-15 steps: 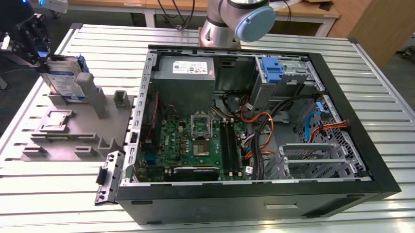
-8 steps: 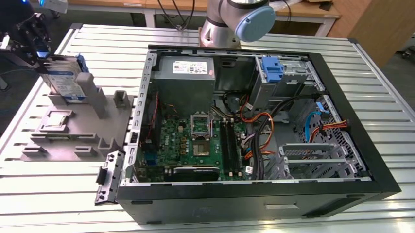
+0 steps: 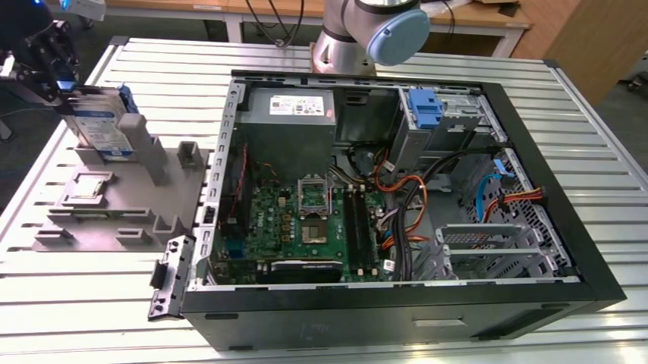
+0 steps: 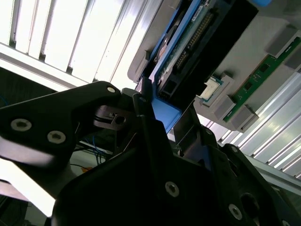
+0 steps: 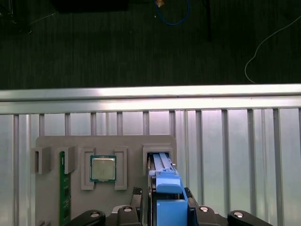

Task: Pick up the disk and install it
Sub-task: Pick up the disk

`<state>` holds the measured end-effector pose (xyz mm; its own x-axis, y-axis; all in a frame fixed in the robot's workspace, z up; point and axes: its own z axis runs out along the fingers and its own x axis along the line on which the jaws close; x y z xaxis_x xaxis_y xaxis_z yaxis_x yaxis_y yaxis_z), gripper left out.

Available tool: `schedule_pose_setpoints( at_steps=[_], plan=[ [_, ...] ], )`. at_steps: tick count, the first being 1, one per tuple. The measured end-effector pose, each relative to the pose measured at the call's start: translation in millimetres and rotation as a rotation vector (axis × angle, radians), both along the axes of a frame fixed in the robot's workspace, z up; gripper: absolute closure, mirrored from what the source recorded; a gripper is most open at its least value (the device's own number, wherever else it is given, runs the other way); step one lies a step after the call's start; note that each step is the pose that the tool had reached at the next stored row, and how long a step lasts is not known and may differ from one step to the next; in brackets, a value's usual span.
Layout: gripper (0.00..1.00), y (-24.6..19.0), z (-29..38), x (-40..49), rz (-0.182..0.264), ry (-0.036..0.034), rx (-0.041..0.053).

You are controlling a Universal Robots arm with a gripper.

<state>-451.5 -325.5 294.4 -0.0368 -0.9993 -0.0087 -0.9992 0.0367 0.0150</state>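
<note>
The disk (image 3: 106, 125), silver-grey with a white-and-blue label and blue side rails, stands upright on edge in a slot of the grey fixture (image 3: 111, 212) at the exterior view's left. My gripper (image 3: 69, 92) is at its top edge, part open around the blue rail. In the first wrist view the disk's blue rail (image 5: 165, 186) runs between my gripper (image 5: 167, 212) and the fixture's slot. The second wrist view shows the disk's (image 4: 197, 42) connector edge, with my gripper (image 4: 157, 110) part open around the blue rail end.
An open computer case (image 3: 567, 250) lies at the exterior view's right, with a blue bracket (image 3: 426, 108) in its drive bay, a motherboard and loose cables. The fixture also holds a small square chip (image 5: 103, 168) and a green memory stick (image 5: 61, 188). The arm's base (image 3: 365, 34) stands behind the case.
</note>
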Motion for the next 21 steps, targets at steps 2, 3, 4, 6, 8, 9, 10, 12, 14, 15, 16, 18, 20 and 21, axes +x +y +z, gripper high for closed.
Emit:
schedule_pose_setpoints(
  at_steps=[2,3,4,6,8,9,10,12,14,15,16,18,20,21],
  plan=[
    [0.55,0.0,-0.2,-0.3,0.000,-0.0003,0.0000],
    [0.55,0.0,-0.2,-0.3,0.000,-0.0004,0.0000],
    [0.55,0.0,-0.2,-0.3,0.000,-0.0005,0.0000],
    [0.55,0.0,-0.2,-0.3,0.000,-0.0004,0.0000],
    [0.55,0.0,-0.3,-0.3,0.000,-0.0005,0.0000],
    [0.56,0.0,-0.2,-0.3,0.000,-0.0004,0.0000],
    [0.56,0.0,-0.2,-0.3,0.000,-0.0004,0.0000],
    [0.64,0.0,-0.3,-0.3,0.000,-0.0004,0.0000],
    [0.64,0.0,-0.3,-0.3,0.000,-0.0004,0.0000],
    [0.64,0.0,-0.3,-0.3,0.000,-0.0004,0.0000],
    [0.64,0.0,-0.3,-0.3,0.000,-0.0004,0.0000],
    [0.64,0.0,-0.5,-0.3,0.000,-0.0004,0.0000],
    [0.64,0.0,-0.7,-0.3,0.000,-0.0004,0.0000],
    [0.64,0.0,-0.7,-0.3,0.000,-0.0004,0.0000]
  ],
)
